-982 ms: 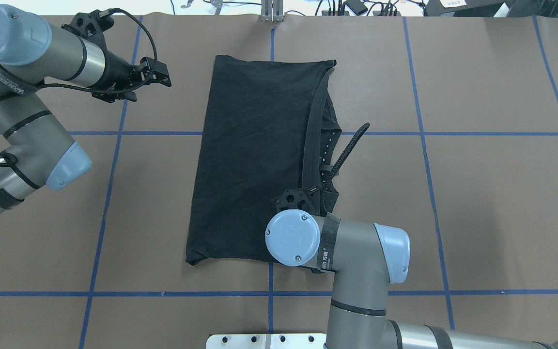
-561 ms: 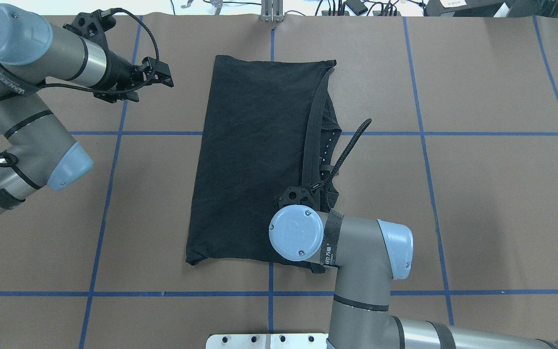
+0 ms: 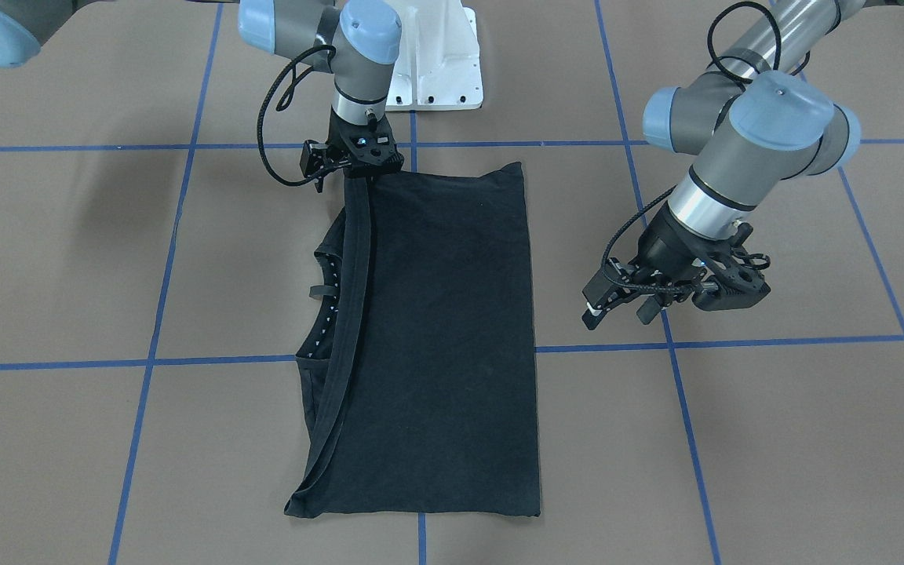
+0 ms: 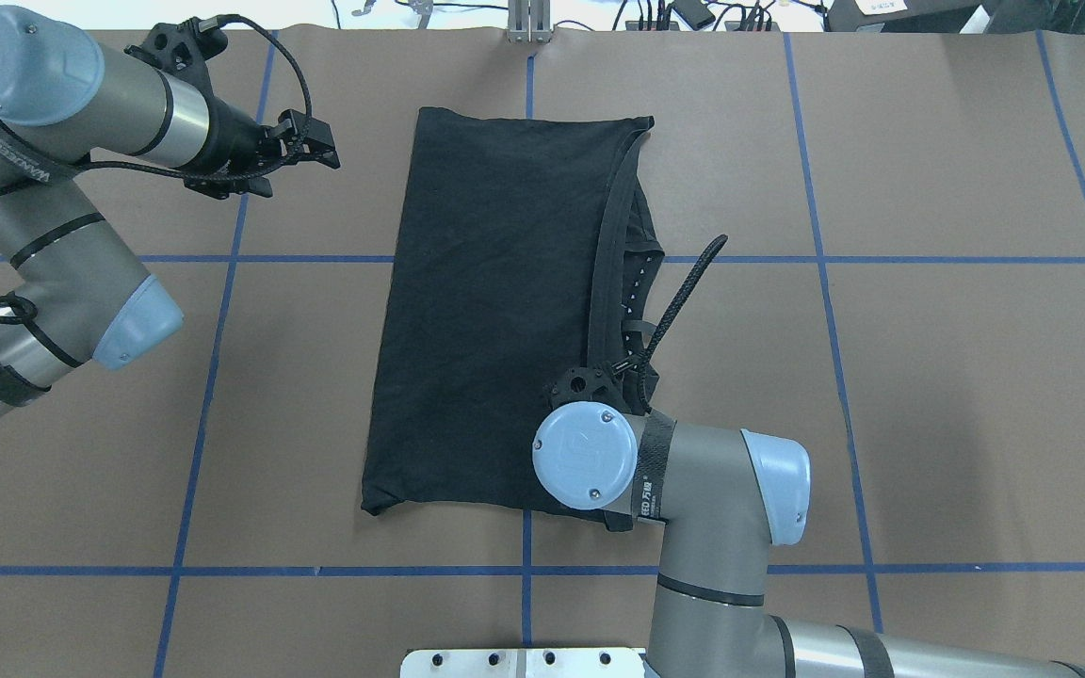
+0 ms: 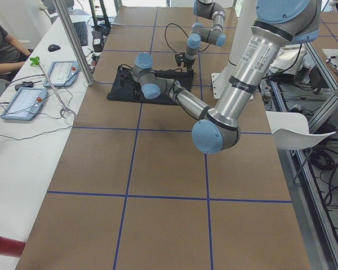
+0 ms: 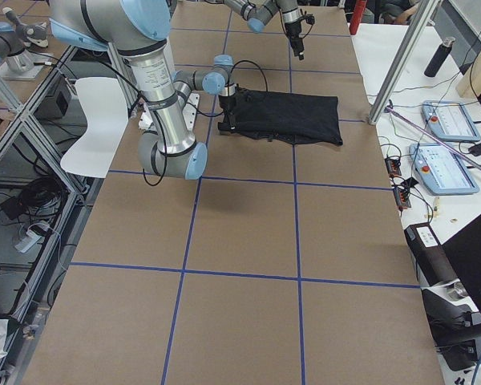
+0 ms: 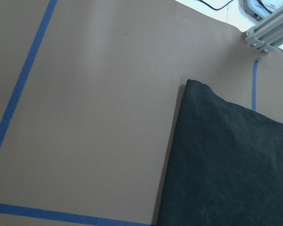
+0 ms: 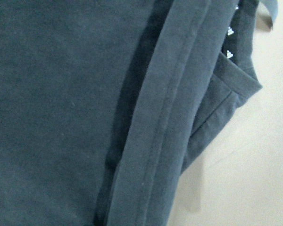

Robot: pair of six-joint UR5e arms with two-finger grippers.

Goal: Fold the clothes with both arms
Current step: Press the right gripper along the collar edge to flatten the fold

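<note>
Your right arm [image 4: 693, 480] has its jaws pointed down at one corner of the shirt [image 4: 495, 311], the corner nearest the robot's base on that arm's side, where the thick hem runs. They are open, not closed on the cloth, though the wrist hides them from above. Your left arm [image 4: 81, 94] holds its jaws parted and empty over the bare surface [image 4: 957, 395], near the shirt's far corner on its own side but clear of it. The shirt lies flat at the middle, folded into a long black strip, its collar peeking out along the right arm's edge.
</note>
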